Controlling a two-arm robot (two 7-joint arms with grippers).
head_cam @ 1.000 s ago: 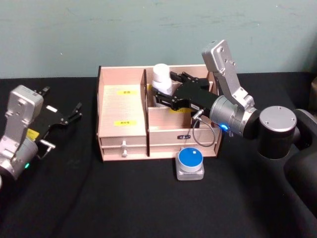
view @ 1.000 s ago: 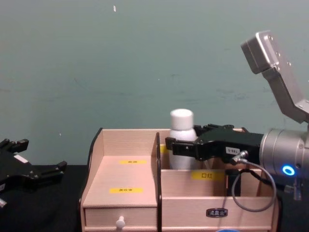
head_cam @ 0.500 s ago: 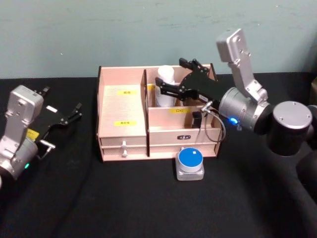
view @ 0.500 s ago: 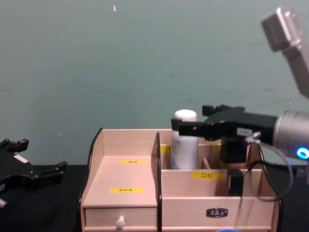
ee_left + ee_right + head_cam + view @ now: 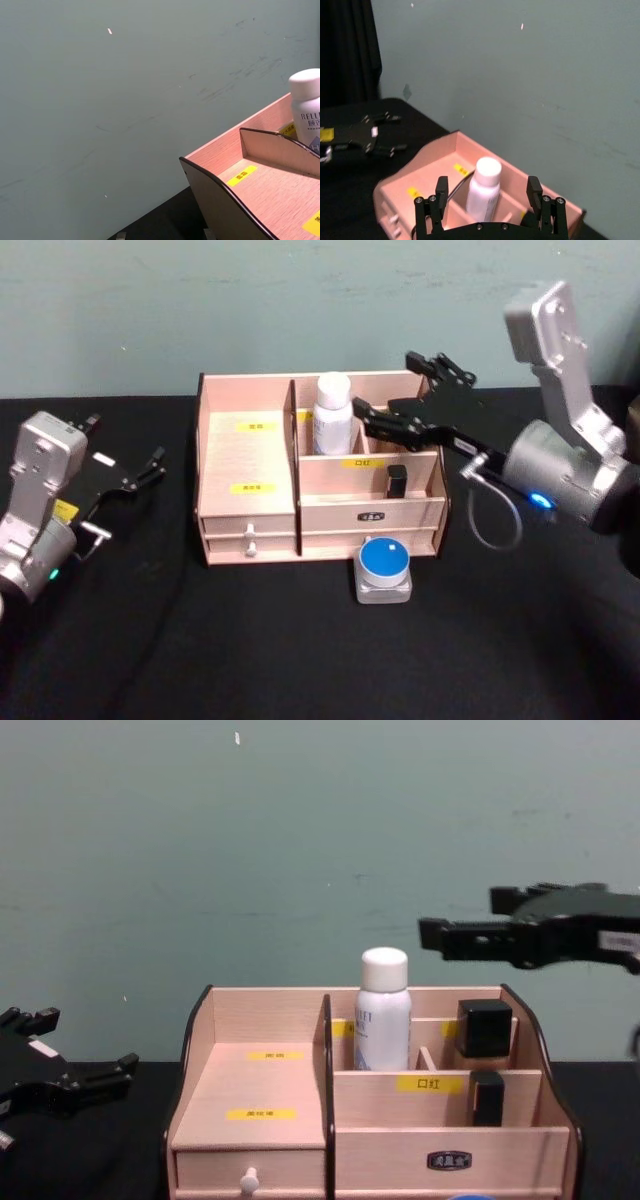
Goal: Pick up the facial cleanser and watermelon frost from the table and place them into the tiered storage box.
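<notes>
The facial cleanser (image 5: 333,415), a white bottle with a white cap, stands upright in a back compartment of the tiered storage box (image 5: 250,510). It also shows in the chest view (image 5: 383,1010) and the right wrist view (image 5: 483,192). My right gripper (image 5: 388,387) hovers open above and to the right of the bottle, apart from it (image 5: 460,916). The watermelon frost (image 5: 384,570), a small jar with a blue lid, sits on the black table just in front of the box. My left gripper (image 5: 128,442) rests open at the far left.
A black-capped item (image 5: 485,1028) and a small black stick (image 5: 486,1098) stand in the box's right compartments. The box has yellow labels and a white-knobbed drawer (image 5: 249,1181). A green wall rises close behind the box. Black tabletop stretches to either side.
My right gripper has let go of the facial cleanser, then risen and drawn back to the right. The bottle now stands by itself in the box. The left arm has not moved.
</notes>
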